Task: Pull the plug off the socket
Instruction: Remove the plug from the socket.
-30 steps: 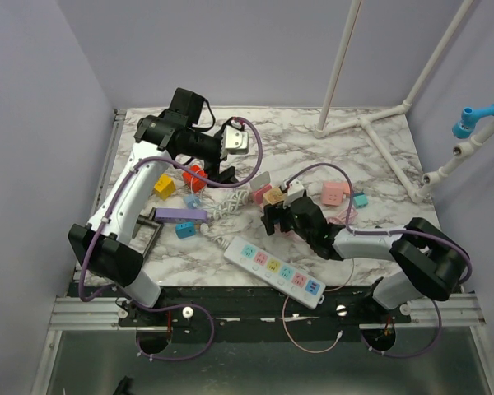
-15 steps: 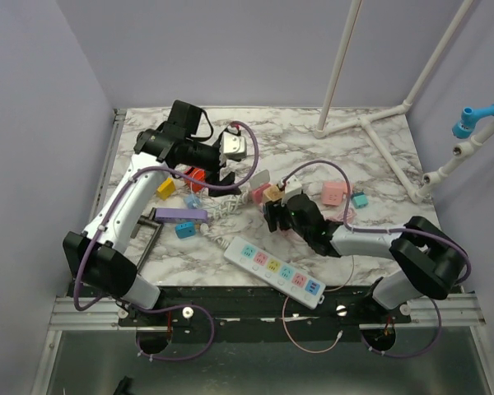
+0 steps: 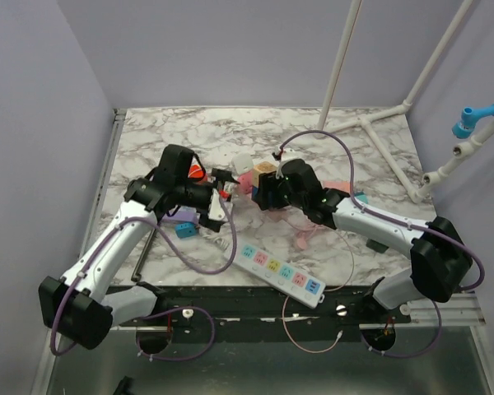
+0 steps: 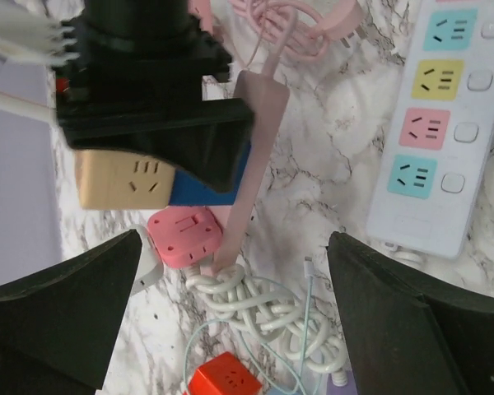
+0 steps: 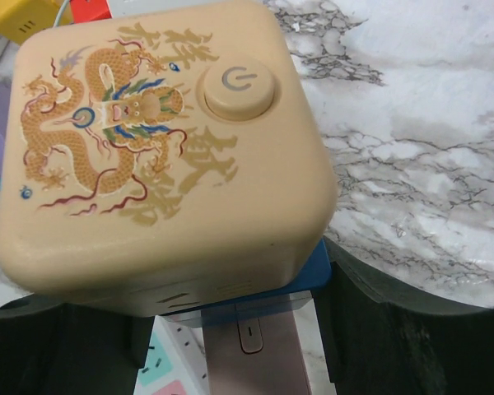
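Your right gripper (image 3: pixel 265 196) is pinching the cube socket (image 5: pixel 165 148). The left gripper (image 4: pixel 235 240) is spread wide, with the pink plug (image 4: pixel 251 156) beyond its fingers. It looks like light, stiff, slick plastic, so I'd grab the flat sides, not the floppy cord (image 4: pixel 273 41).

Bare tabletop (image 3: pixel 230 132) at back; cord tangle (image 4: pixel 255 300), power strip (image 3: pixel 280 271) toward front.
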You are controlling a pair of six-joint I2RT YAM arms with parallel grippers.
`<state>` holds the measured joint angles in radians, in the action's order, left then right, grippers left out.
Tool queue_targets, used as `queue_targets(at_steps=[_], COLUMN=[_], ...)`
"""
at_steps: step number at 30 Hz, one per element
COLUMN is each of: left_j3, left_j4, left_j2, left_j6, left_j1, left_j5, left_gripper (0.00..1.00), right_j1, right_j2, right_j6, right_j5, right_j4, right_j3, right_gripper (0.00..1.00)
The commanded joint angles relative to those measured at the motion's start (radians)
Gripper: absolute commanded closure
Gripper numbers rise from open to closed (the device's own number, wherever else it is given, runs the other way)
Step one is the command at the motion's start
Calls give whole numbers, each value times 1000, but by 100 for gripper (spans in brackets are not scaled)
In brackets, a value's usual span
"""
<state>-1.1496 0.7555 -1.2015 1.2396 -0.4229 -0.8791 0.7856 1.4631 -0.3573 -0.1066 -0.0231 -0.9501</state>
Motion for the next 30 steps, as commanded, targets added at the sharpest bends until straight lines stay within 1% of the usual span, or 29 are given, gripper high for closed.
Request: queue_targets(at_steps=[1,3,5,8,12,15,18,21,24,27,28,30], left_j3=[207,254,250,240,275,263,271,280,308,327,328,329], left_j4=[-186,-229,-219,-222,-337,-356,-359,-369,-445,-514,-526,-544], left_j2=[144,165,151,119,79,32,13,-24,-51,-59,-56,-47], left_j6=[239,272,271,272,248,212,209,196,192,189,190,189], left_j1=[-53,-73,-78,-88,-129,-143,-143,-144,-144,-145,-146,-149], left_j5=[28,56,81,124,200,249,256,297,350,367,364,354], left_gripper=[2,1,2,2,2,2,2,1,4,8,11,20], right_j1=[-8,-9,-12,-19,-20,-21,-22,-24,-24,-26,-29,-33], right_j2=[5,-10,-39,-70,-90,-114,-143,-155,-162,-172,-177,-184], right_j6=[-141,-148,-139,-147,-182,-208,-222,-231,-242,-252,-255,-262], right_j5=[147,149,137,144,176,198,207,218,228,220,221,222], right_j4=[-2,13,53,44,48,73,103,115,116,114,116,122], right_j3=[-134,-134,-120,-124,-127,-106,-79,-69,-61,-43,-36,-24], right_gripper=[99,99,99,99,99,99,99,99,99,99,99,99])
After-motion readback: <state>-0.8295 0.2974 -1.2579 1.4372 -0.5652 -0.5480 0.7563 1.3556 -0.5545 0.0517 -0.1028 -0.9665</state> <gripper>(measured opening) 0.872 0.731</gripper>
